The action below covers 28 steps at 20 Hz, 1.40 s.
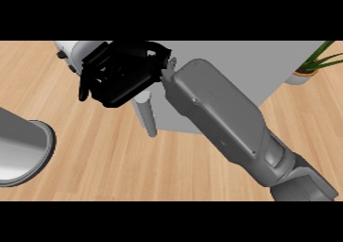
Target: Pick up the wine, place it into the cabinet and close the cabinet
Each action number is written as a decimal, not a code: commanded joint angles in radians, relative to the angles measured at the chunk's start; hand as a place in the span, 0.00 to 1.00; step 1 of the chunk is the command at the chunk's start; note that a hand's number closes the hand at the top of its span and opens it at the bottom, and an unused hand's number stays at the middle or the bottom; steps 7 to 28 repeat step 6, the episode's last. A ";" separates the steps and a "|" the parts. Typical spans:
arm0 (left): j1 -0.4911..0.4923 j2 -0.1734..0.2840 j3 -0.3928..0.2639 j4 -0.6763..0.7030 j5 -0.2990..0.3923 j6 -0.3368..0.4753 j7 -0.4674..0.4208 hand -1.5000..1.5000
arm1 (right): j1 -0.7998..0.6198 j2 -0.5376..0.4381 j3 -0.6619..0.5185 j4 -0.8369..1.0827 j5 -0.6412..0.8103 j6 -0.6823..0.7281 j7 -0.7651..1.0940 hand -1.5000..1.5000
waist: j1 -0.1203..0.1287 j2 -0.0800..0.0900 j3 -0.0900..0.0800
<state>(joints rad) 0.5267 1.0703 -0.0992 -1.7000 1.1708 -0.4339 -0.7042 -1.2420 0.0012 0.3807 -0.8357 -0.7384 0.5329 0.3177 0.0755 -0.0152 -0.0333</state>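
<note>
Underlying counter (132, 165): pale wood planks that fill the view, spreading out below and to both sides of the right hand (121, 71).
Cabinet (271, 61): a plain grey block behind and to the right of the hand, and the hand shows in front of its left part. Whether its door stands open cannot be told from here.
Forearm (223, 118): grey, coming in from the lower right corner and slanting up and left to the hand.
Cylinder (17, 142): a grey metal thing with a rolled rim, lying well down and left of the hand, apart from it and cut by the view's left edge.
Right hand: black, raised over the counter with its fingers curled round the wine (69, 49).
Wine: a pale bottle held tilted in the hand. Its broad end sticks out up and left of the fingers, and the slim pale bar below the palm is the cabinet's handle. The rest of the bottle is hidden by the hand.
Plant (317, 64): green leaves in a small pot, far right of the hand, beside the cabinet's right edge.
</note>
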 commanded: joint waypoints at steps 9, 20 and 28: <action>-0.020 0.002 0.070 0.022 -0.002 0.027 -0.018 0.00 | -0.006 -0.157 -0.074 0.124 0.034 -0.149 -0.143 1.00 | -0.044 0.037 0.031; -0.020 0.002 0.070 0.022 -0.002 0.027 -0.018 0.00 | -0.006 -0.157 -0.074 0.124 0.034 -0.149 -0.143 1.00 | -0.044 0.037 0.031; -0.020 0.002 0.070 0.022 -0.002 0.027 -0.018 0.00 | -0.006 -0.157 -0.074 0.124 0.034 -0.149 -0.143 1.00 | -0.044 0.037 0.031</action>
